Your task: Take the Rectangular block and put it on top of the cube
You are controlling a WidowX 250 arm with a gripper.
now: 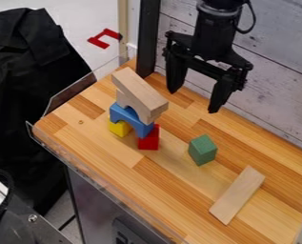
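Note:
The black gripper point(194, 101) hangs above the back of the wooden work surface, its two fingers wide apart with nothing between them. A flat, natural-wood rectangular block point(237, 195) lies at the front right, set diagonally. The green cube point(203, 149) rests on the surface near the middle, up and left of the rectangular block and apart from it. Both the cube and the rectangular block are lower in the view than the gripper.
Left of the cube stands a stack: a yellow block point(119, 127) and a red block point(149, 138) below, a blue arch point(131, 118) across them, and natural-wood pieces point(139, 94) on top. A clear guard point(102, 185) runs along the table's left edge; a whitewashed wall rises behind.

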